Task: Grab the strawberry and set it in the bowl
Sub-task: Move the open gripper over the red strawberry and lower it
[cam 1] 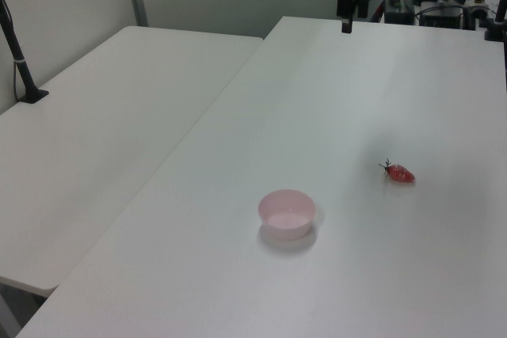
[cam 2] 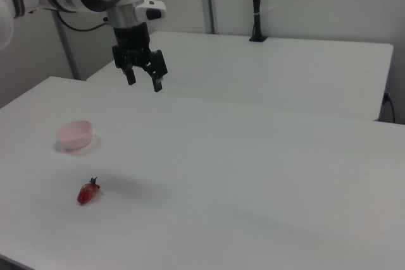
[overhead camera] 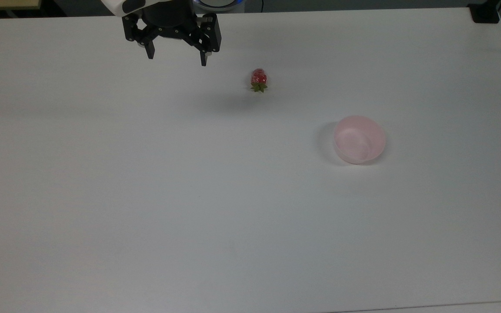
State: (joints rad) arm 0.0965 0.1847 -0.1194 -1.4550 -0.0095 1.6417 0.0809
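The strawberry [overhead camera: 258,80] lies on the white table [overhead camera: 189,195], red with its green cap toward the top view's bottom; I also see the strawberry [cam 1: 399,172] in the left view and the strawberry [cam 2: 87,192] in the right view. The pale pink bowl [overhead camera: 359,139] stands empty to the strawberry's lower right in the top view, and the bowl [cam 1: 287,213] and bowl [cam 2: 74,134] show in the side views. My gripper [overhead camera: 176,61] hangs open high above the table, to the top view's upper left of the strawberry, holding nothing; the gripper [cam 2: 145,82] shows with its fingers spread.
A second white table [cam 1: 103,140] adjoins along the left view's left. A black post [cam 1: 20,57] stands on it. Desk clutter [cam 1: 444,1] sits past the table's far end in the left view.
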